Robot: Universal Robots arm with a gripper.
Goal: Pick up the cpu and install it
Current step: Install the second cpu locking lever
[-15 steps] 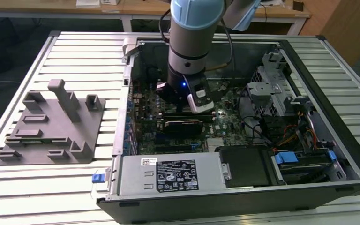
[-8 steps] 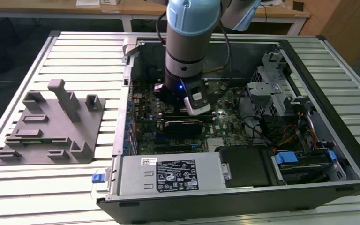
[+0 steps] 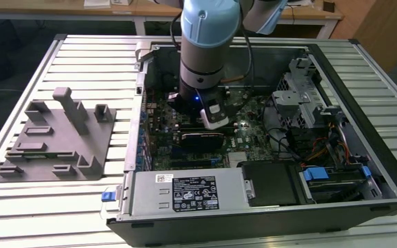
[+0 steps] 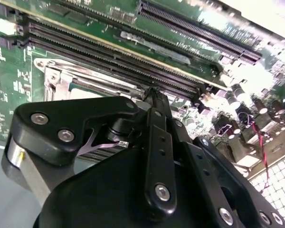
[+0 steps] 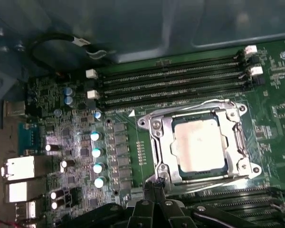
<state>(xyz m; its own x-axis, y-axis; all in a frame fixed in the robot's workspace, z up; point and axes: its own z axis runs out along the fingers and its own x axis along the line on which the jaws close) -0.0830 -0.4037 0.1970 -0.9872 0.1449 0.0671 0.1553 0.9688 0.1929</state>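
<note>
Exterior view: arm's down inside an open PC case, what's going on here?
A single robot arm reaches down into the open computer case lying on a slatted table, its hand low over the motherboard. In the first wrist view the cpu already sits in the metal-framed socket, silvery top up, beside the memory slots. The hand's tip hovers by the socket's edge, holding nothing visible. A grey plastic tray sits outside the case on the exterior view's left.

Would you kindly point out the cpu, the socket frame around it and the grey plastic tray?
cpu (image 5: 199,145), first wrist view, middle of its silvery top.
socket frame (image 5: 162,145), first wrist view, one side bar.
grey plastic tray (image 3: 50,150), exterior view, flat base.
</note>
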